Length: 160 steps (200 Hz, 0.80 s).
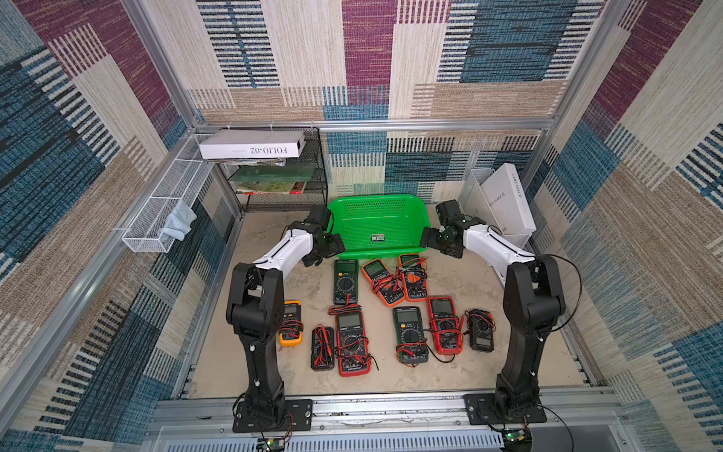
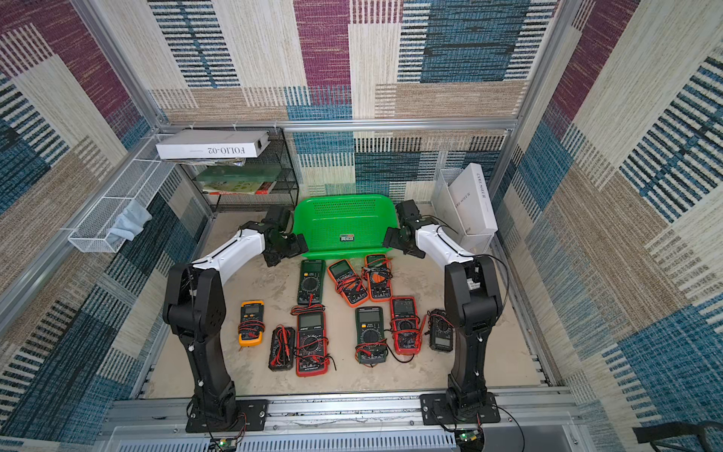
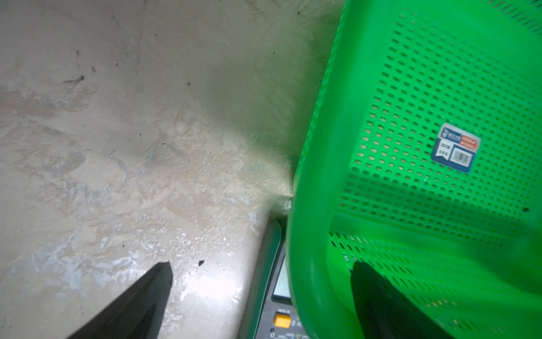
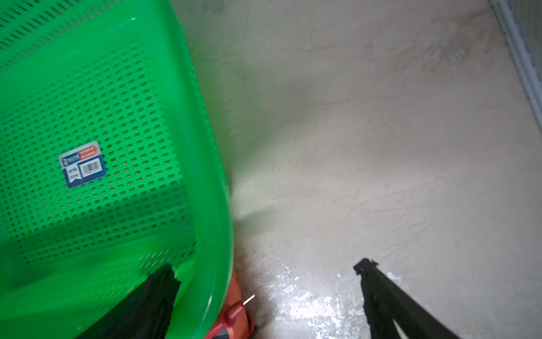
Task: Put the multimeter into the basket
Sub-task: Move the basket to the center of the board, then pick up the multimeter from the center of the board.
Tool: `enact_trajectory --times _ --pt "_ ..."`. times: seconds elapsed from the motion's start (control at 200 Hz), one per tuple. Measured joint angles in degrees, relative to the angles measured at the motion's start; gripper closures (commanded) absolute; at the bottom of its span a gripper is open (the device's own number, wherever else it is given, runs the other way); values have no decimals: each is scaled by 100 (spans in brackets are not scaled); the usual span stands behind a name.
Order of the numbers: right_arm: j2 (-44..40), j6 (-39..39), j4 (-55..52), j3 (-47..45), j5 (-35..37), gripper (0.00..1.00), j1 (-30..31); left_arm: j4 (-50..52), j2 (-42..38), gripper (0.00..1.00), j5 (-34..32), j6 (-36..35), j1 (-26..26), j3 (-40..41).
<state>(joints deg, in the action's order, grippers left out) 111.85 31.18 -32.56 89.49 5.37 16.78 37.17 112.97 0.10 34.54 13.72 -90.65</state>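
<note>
While nine multimeters (image 1: 352,342) lie spread over the table (image 1: 461,281), all of them in front of the bright green basket (image 1: 377,219) and outside it, both arms reach forward to that basket's near corners. It stands at the back middle of the table, and a label sticker (image 1: 378,237) shows on its perforated inner surface in both top views. At its left near corner the left gripper (image 1: 326,250) has its jaws spread wide. Its wrist view shows one finger (image 3: 132,308) over bare table and the other in plain view over the inside of the basket, so the basket's side wall runs between them; I cannot tell whether either finger touches it. The right gripper (image 1: 440,240) does the same at the right near corner, jaws wide apart, one finger (image 4: 390,302) over the table and the other on the basket's side of the wall, and contact is again unclear. A dark green multimeter (image 1: 346,281) lies just in front of the basket's near rim, beside the left gripper, and an orange multimeter (image 1: 412,277) wrapped in red and black leads lies just in front of the rim nearer the right gripper. Behind the left arm a black mesh rack (image 1: 317,172) carries a white box (image 1: 252,144), and a white wire tray (image 1: 172,188) on the side wall holds a cloth (image 1: 180,221).
</note>
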Motion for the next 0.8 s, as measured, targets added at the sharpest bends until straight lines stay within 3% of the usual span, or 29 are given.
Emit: enact_trajectory --times 0.481,0.801 --pt "-1646 42 160 -811 481 1 378 162 -911 0 105 -157 28 -188" --pt "-2841 -107 516 -2524 636 0 831 -114 -2304 0 562 -52 372 1340"
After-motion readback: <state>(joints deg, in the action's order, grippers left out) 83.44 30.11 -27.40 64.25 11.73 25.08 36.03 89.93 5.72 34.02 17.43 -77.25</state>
